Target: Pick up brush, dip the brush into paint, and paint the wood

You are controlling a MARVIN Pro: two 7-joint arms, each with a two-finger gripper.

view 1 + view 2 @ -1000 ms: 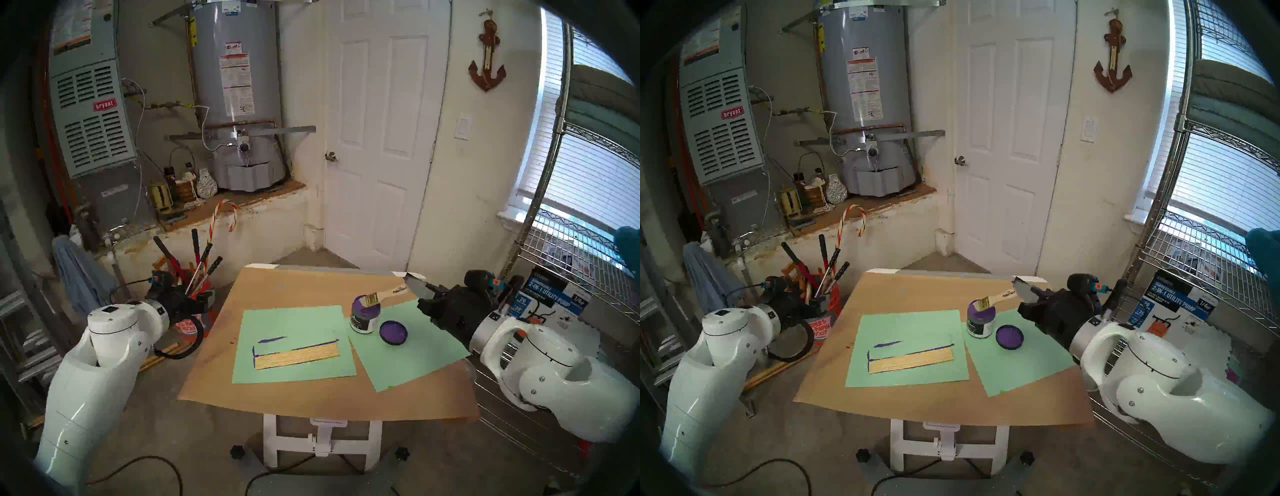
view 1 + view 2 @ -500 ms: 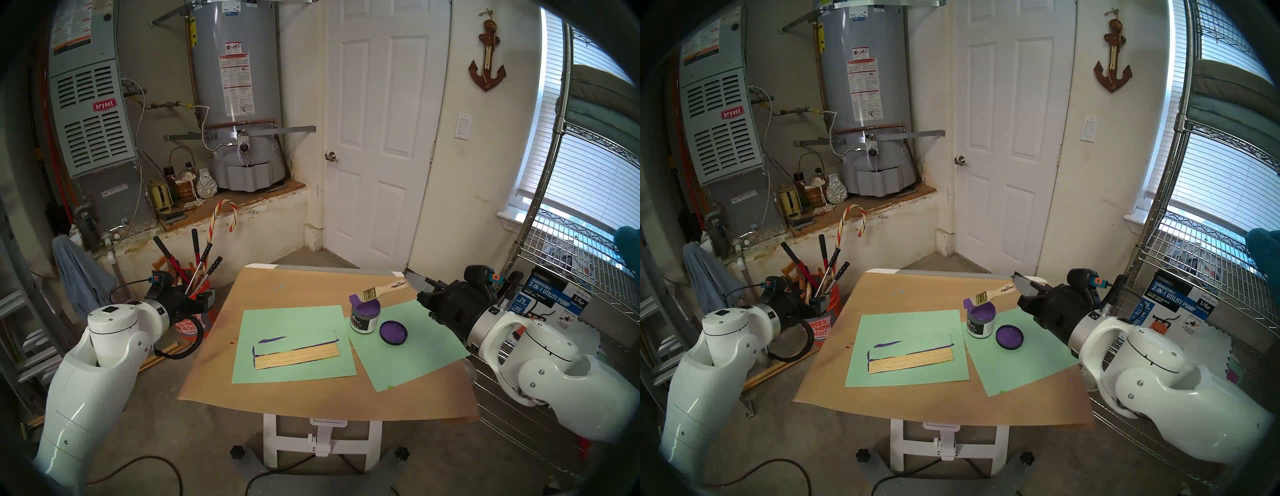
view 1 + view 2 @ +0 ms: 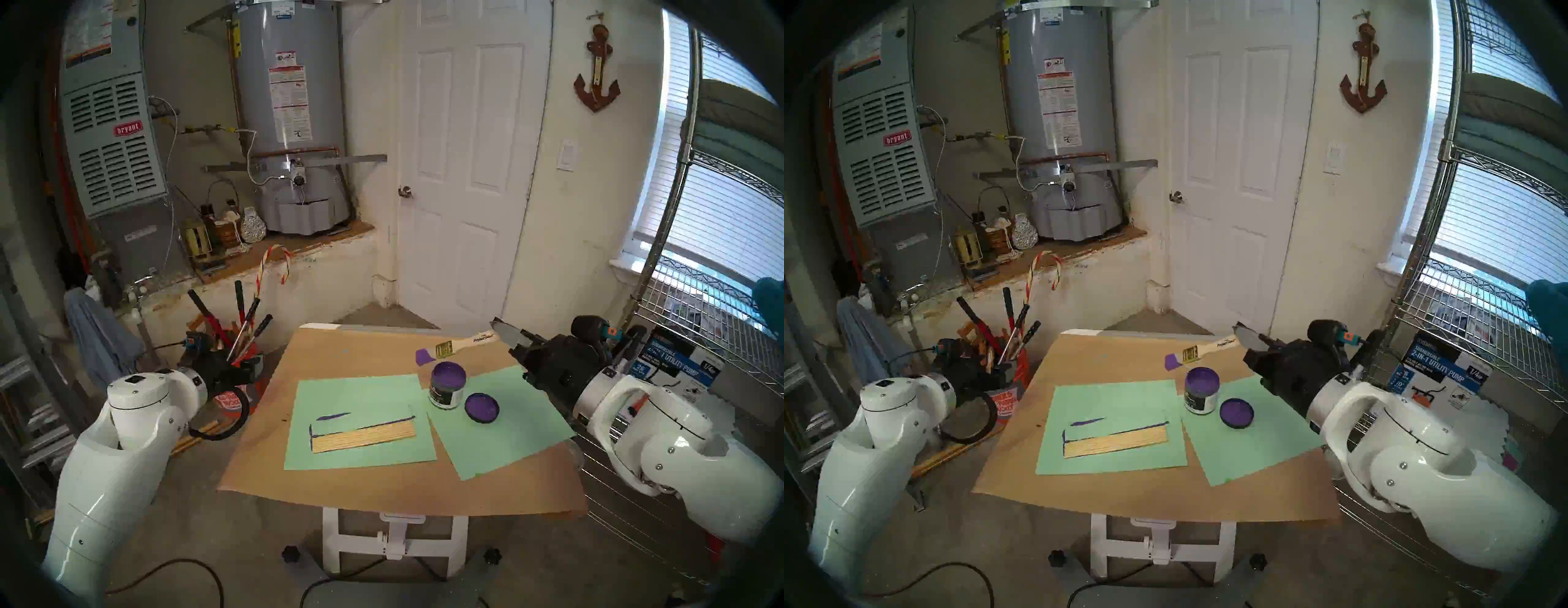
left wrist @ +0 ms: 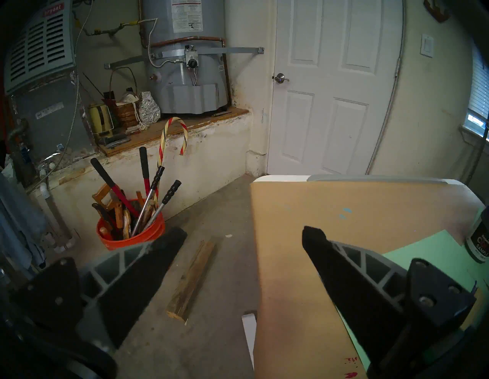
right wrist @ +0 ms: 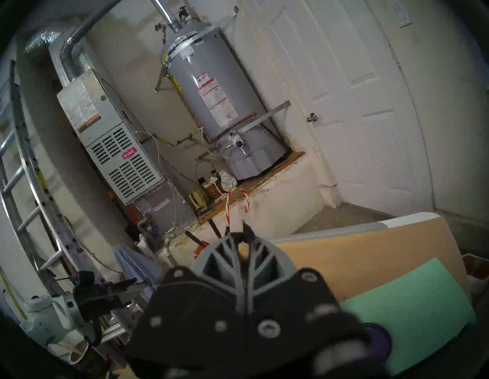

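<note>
The wood, a thin, light panel of pale sticks, lies flat on the left mint-green sheet, so I judge it may slide under a stroke. My right gripper is clamped on the handle end of the brush, its loaded purple bristles in the air just beyond the paint. The left gripper hangs spread wide and empty off the table's left edge.

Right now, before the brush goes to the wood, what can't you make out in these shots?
- Right wrist view: the brush is hidden behind the right end effector itself.
- Right wrist view: the lid is blurred and partly covered.
- Left wrist view: the paint jar is cut off by the edge.
- Head views: the brush's lettering and the jar's label are too small to read.
- The left wrist view shows only a sliver of the wood, the right wrist view none.
</note>
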